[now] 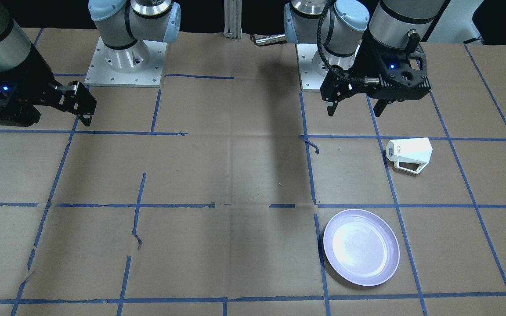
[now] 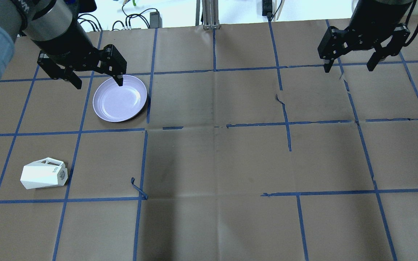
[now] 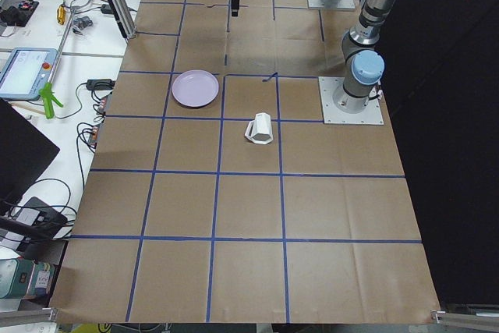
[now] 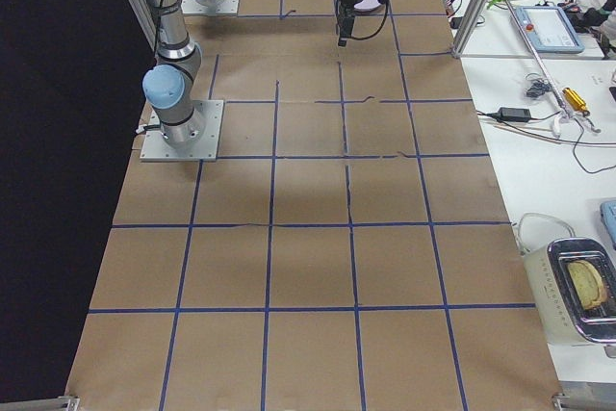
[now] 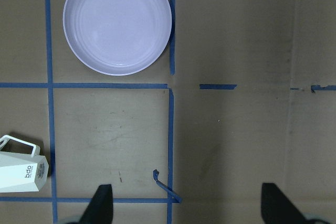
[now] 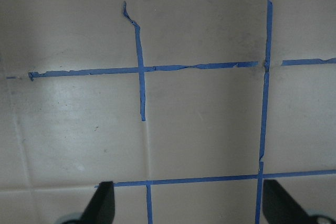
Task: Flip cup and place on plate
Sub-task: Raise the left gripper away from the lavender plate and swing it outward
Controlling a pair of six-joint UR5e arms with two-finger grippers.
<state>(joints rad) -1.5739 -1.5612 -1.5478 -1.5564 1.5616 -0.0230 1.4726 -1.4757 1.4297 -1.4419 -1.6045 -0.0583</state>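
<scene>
The white faceted cup lies on its side on the paper, handle pointing away from the robot and hexagonal rim facing the table's left end. It also shows in the front view, left view and left wrist view. The lavender plate sits upright and empty one grid square farther out. My left gripper hangs open and empty, high above the table, apart from both. My right gripper is open and empty, far off on the right side.
The table is covered in brown paper with a blue tape grid; some tape ends are torn and curled. The arm bases stand at the robot's edge. Benches with cables and devices lie beyond the far edge.
</scene>
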